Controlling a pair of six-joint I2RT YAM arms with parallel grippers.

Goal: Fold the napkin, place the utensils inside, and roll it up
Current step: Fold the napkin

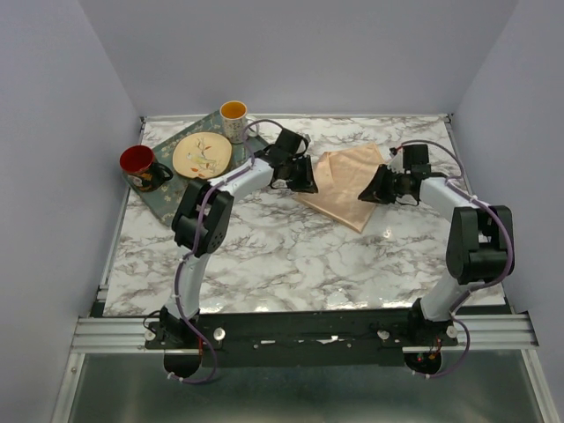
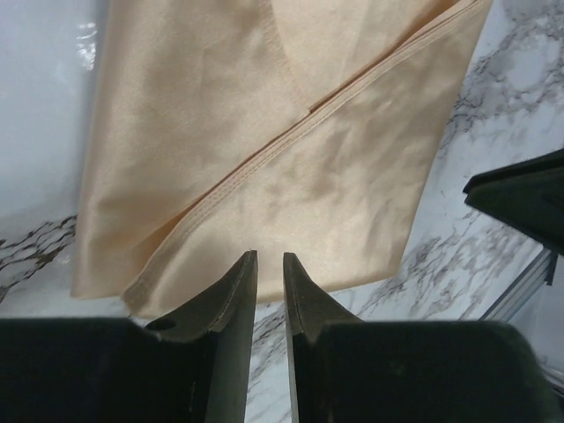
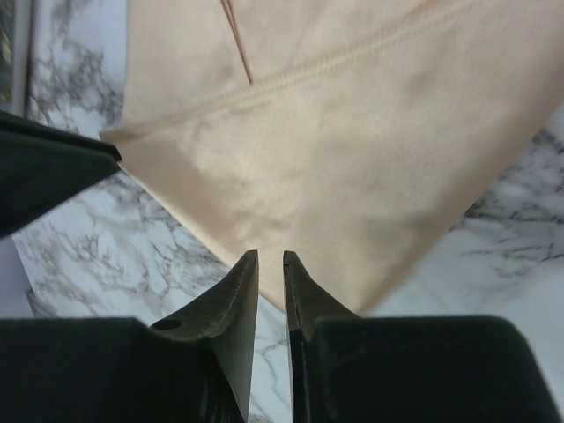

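Observation:
The peach-tan napkin [image 1: 348, 181] lies folded on the marble table at the back centre, with stitched hems showing in the left wrist view [image 2: 264, 132] and the right wrist view [image 3: 352, 132]. My left gripper [image 1: 306, 176] sits at the napkin's left edge. Its jaws [image 2: 270, 256] are nearly together with nothing between them, tips just over the cloth's edge. My right gripper [image 1: 374, 189] sits at the napkin's right edge. Its jaws [image 3: 270, 254] stand the same way, empty, over the cloth's corner. The utensils are not in view.
At the back left, a green placemat [image 1: 167, 201] carries a round cream floral plate [image 1: 202, 154] and a red mug [image 1: 138, 163]. An orange mug [image 1: 233, 119] stands behind the plate. Grey walls enclose the table on three sides.

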